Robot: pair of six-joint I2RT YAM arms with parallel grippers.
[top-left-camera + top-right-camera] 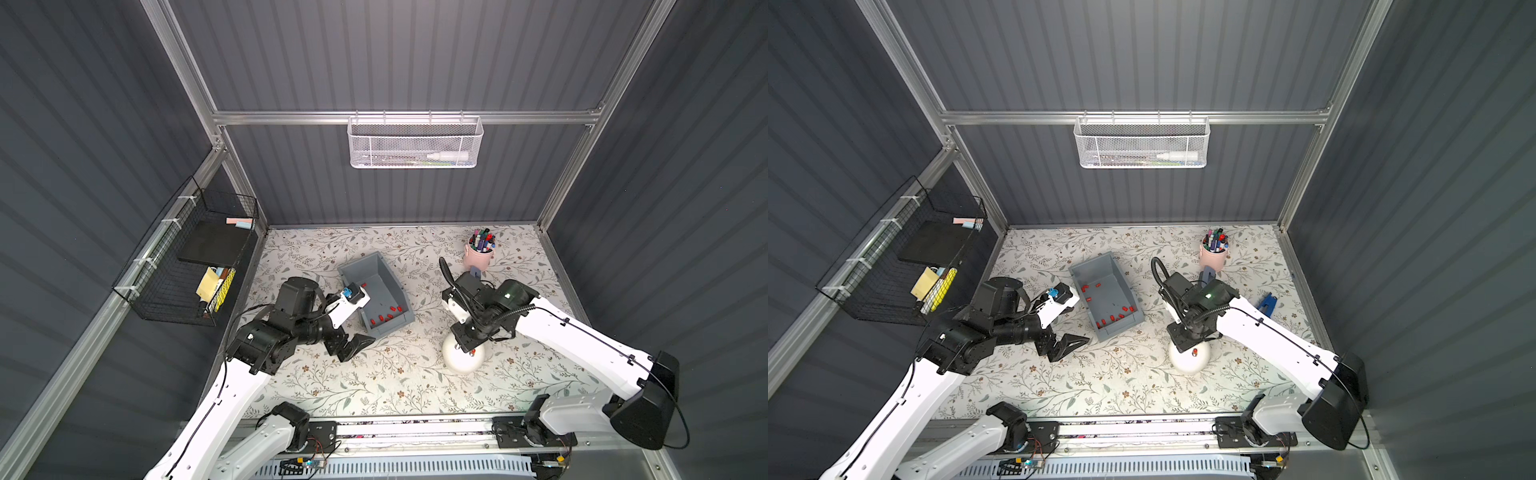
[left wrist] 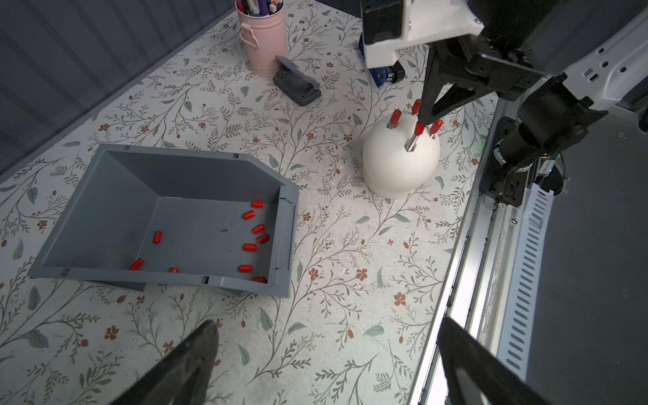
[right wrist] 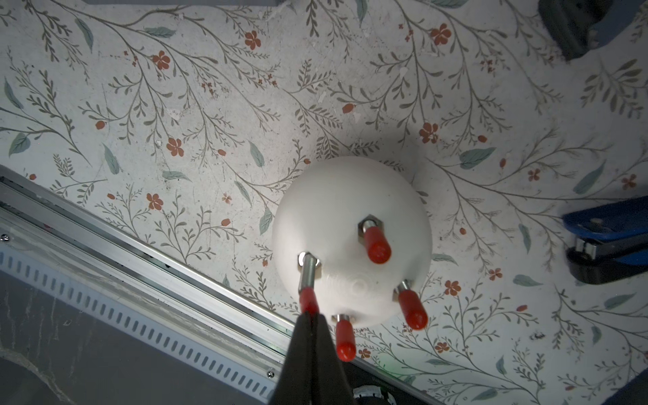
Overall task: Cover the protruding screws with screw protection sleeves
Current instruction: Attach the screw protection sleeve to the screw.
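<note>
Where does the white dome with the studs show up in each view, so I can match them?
Top view: white dome on the table's near right, beneath the right arm.
Top view: dome, same place.
Left wrist: dome right of the grey bin.
Right wrist: dome beside the aluminium rail.
Shared landmark: the red screw protection sleeves on its studs.

I see dark grey ribbed walls (image 1: 395, 54) framed in aluminium rails (image 1: 291, 117), a white mesh basket (image 1: 413, 143) on the back rail, floral tabletop (image 1: 374, 386), light probably overhead
</note>
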